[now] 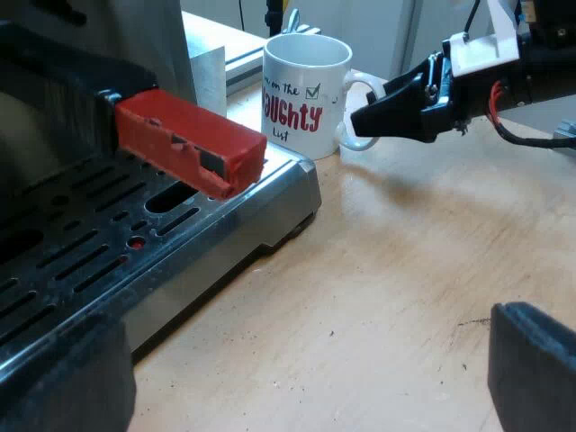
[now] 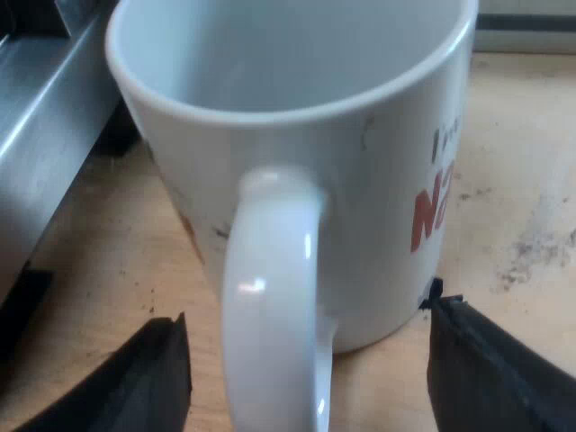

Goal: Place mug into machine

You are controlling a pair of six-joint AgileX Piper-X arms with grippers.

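A white mug (image 1: 306,94) with red and black lettering stands upright on the wooden table beside the espresso machine's drip tray (image 1: 99,243). My right gripper (image 1: 364,120) is at the mug's handle (image 1: 355,112). In the right wrist view the mug (image 2: 297,135) is empty and very close. Its handle (image 2: 270,306) sits between the fingers (image 2: 144,378) of my right gripper (image 2: 306,387), which is open and not touching it. My left gripper (image 1: 297,387) is open with nothing in it, low over the table by the tray's edge.
The holder's handle, ending in red (image 1: 193,144), juts out over the slotted drip tray. The machine's metal base (image 2: 45,135) runs close beside the mug. Bare wooden table (image 1: 405,270) lies between my left gripper and the mug.
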